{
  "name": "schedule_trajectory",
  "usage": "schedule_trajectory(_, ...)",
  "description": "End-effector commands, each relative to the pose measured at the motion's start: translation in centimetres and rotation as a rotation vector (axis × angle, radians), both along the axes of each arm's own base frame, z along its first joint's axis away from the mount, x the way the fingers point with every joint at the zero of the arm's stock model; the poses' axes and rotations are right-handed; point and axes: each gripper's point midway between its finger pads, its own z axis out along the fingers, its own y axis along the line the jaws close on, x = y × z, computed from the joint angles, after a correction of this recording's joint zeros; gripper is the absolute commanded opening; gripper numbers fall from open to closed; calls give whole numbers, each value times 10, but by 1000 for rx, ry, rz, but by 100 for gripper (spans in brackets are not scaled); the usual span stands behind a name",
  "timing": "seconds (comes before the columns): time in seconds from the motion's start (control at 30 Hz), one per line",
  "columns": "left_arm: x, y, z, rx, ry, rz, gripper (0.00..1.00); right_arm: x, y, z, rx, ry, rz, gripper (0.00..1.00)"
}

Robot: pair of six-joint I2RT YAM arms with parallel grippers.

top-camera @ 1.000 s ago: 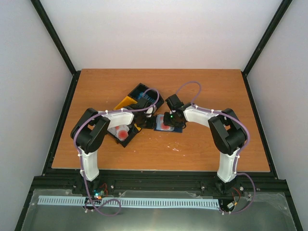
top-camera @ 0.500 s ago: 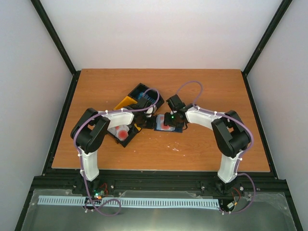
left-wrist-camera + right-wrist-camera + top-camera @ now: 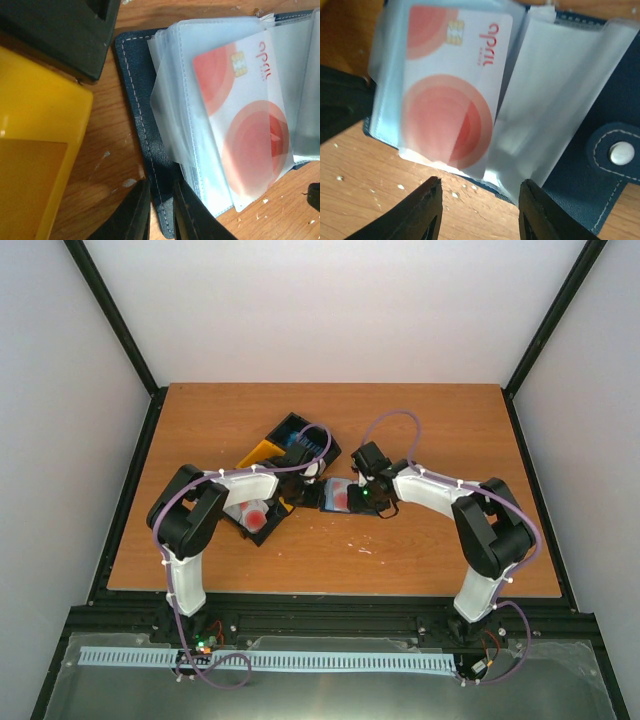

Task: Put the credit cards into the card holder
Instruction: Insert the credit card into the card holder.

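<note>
Top: the holder (image 3: 332,503) lies open mid-counter (image 3: 430,430). Left wrist: my left tool (image 3: 159,200) pinches its navy edge; a slip would free it. Right wrist: my right tool (image 3: 477,197) hangs spread above the sleeved card (image 3: 451,85); a nudge could buckle the sleeve (image 3: 555,90).

Two red-blotched cards, one holder, one tray, two grippers.
Two white rectangular plastic cards with red blotches show: a sleeved card (image 3: 452,95) in the one dark navy-blue folding card holder (image 3: 575,185) mid-worktop, and a loose card (image 3: 256,515) in the one black-and-yellow three-compartment plastic tray (image 3: 258,455) nearer the left edge. The blue cards (image 3: 303,443) in the tray's far compartment cannot be counted. There are two grippers: left gripper (image 3: 160,186) and right gripper (image 3: 480,182).
</note>
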Motion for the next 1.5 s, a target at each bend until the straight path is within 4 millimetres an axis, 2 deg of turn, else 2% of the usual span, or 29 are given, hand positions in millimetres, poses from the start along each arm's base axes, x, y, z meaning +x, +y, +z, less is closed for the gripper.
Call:
schedule_trajectory(0.0,4,-3,13,-7,-33,-13,15,-12,-8,-16,-62,27,69,42)
schedule_trajectory(0.17,5,-3,14,-6,-36,-12,15,-14,-1,-23,-75,24,125,36)
schedule_trajectory(0.4,5,-4,12,-6,-31,-15,15,-5,5,-29,-126,1,154,26)
schedule_trajectory(0.8,2,-5,7,-11,-16,-23,14,8,18,-22,-79,-41,113,20)
schedule_trajectory(1.13,2,-6,7,-15,-13,-27,14,3,42,-14,55,-45,143,20)
schedule_trajectory(1.3,2,-5,8,-12,-17,-26,14,2,36,-13,33,-46,141,21)
schedule_trajectory(1.47,5,-3,12,-1,-33,-14,14,-4,20,-5,-22,-44,103,27)
